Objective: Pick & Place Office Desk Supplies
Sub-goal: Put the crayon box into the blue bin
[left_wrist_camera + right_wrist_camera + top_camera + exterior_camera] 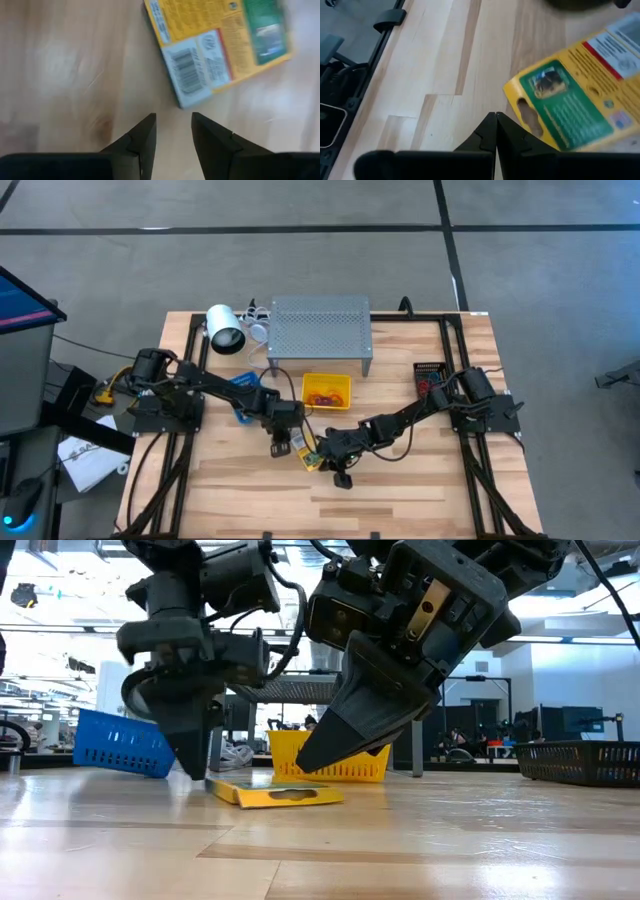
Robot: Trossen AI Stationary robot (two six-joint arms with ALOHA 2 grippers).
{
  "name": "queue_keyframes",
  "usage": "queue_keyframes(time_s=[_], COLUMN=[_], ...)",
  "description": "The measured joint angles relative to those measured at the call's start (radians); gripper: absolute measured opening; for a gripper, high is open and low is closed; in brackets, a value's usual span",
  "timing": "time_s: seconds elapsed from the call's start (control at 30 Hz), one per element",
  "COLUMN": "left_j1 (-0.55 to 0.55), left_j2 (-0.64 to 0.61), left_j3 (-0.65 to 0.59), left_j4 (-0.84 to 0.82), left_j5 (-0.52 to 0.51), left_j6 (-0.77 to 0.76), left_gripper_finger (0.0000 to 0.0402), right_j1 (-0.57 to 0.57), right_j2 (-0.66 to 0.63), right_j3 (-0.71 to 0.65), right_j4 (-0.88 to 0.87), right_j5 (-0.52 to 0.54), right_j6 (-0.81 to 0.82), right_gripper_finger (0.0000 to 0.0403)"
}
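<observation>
lying flat on the table (420,490), crayon box (277,794); left jaws slightly apart, right jaws shut, both empty.

Both arms reached toward the middle of the desk (400,500) and met there, close together. The left hand (173,131) pointed down just above the desk surface, its two fingers a little apart and holding nothing. The right hand (495,131) was beside it, tilted down, with its fingers pressed together and empty.
</observation>
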Motion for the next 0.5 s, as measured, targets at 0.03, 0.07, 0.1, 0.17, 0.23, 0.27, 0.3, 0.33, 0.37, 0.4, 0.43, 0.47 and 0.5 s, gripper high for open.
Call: queue_keyframes(time_s=[0.03, 0.07, 0.1, 0.17, 0.23, 0.27, 0.3, 0.33, 0.37, 0.4, 0.43, 0.47, 0.5], left_j1=[0.005, 0.01, 0.014, 0.021, 0.025, 0.025, 0.025, 0.025, 0.025, 0.025, 0.025, 0.025, 0.025], left_j2=[-0.001, -0.001, -0.001, -0.001, -0.001, -0.001, -0.001, -0.001, -0.001, -0.001, -0.001, -0.001, -0.001], left_j3=[0.0, 0.0, 0.0, 0.001, 0.0, 0.0, 0.0, 0.0, 0.0, 0.0, 0.0, 0.0, 0.0], left_j4=[0.012, 0.024, 0.037, 0.052, 0.051, 0.052, 0.054, 0.06, 0.065, 0.069, 0.072, 0.074, 0.075], left_j5=[0.024, 0.048, 0.069, 0.088, 0.106, 0.116, 0.123, 0.128, 0.133, 0.137, 0.14, 0.145, 0.153], left_j6=[0.0, 0.0, 0.0, -0.001, -0.002, -0.008, -0.015, -0.024, -0.031, -0.039, -0.053, -0.06, -0.062], left_gripper_finger=[0.0125, 0.0129, 0.0134, 0.0142, 0.0149, 0.0152, 0.0154, 0.0156, 0.0157, 0.0158, 0.0159, 0.0159, 0.0159], right_j1=[0.0, -0.001, -0.001, -0.001, -0.001, -0.001, -0.001, -0.001, -0.001, -0.001, -0.001, -0.001, -0.001], right_j2=[0.0, 0.0, 0.0, 0.0, 0.0, 0.0, 0.0, 0.0, 0.0, 0.0, 0.0, 0.0, 0.0], right_j3=[0.0, 0.0, 0.0, 0.0, 0.0, 0.0, 0.0, 0.0, 0.0, 0.0, 0.0, 0.0, 0.0], right_j4=[0.0, 0.0, 0.0, -0.001, -0.007, -0.009, -0.008, -0.008, -0.008, -0.008, -0.008, -0.008, -0.008], right_j5=[-0.006, -0.009, -0.012, -0.013, -0.015, -0.015, -0.015, -0.015, -0.015, -0.015, -0.015, -0.015, -0.015], right_j6=[0.001, 0.002, 0.002, 0.002, 0.002, 0.002, 0.002, 0.001, 0.0, -0.003, -0.005, -0.005, -0.006], right_gripper_finger=[0.0, 0.0, 0.0, 0.0, 0.0, 0.0, 0.0, 0.0, 0.0, 0.0, 0.0, 0.0, 0.0])
